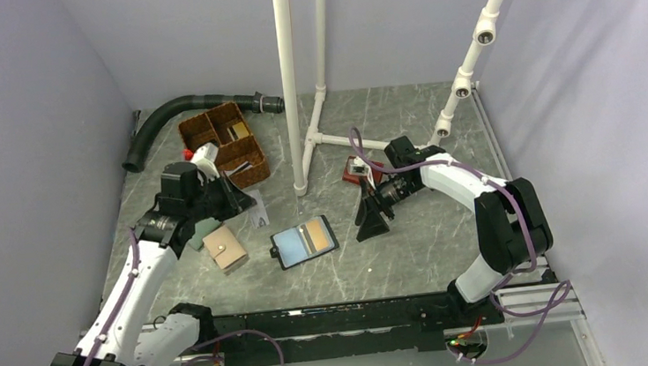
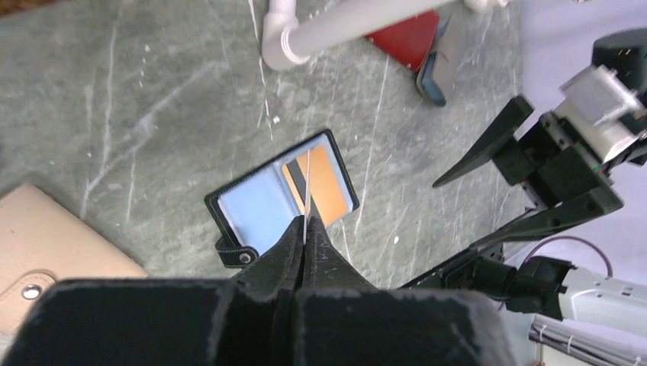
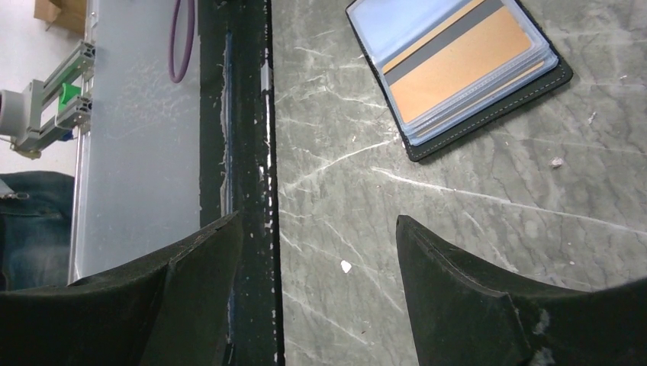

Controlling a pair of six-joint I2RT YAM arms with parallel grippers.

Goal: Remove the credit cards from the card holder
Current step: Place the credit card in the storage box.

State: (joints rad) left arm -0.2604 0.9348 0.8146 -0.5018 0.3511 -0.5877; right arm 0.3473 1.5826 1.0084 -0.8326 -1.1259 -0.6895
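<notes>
Open card holder (image 1: 289,245) lies flat mid-table, long axis left-right, right end angled slightly far. The orange card (image 3: 458,61) sits in its right half. The left gripper (image 2: 305,235) is clamped on what is probably a thin card (image 2: 307,191), seen edge-on. The right gripper (image 3: 320,229) has its jaws apart, holding nothing.

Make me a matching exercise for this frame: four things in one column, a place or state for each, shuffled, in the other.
Things:
1. card holder
2. left pincer
3. right pincer
4. basket

Places or states:
A. open, nothing between its fingers
B. lying open on the table
C. shut on a card seen edge-on
D. far left of the table, beside the black hose

Pairs: 1-B, 2-C, 3-A, 4-D
</notes>
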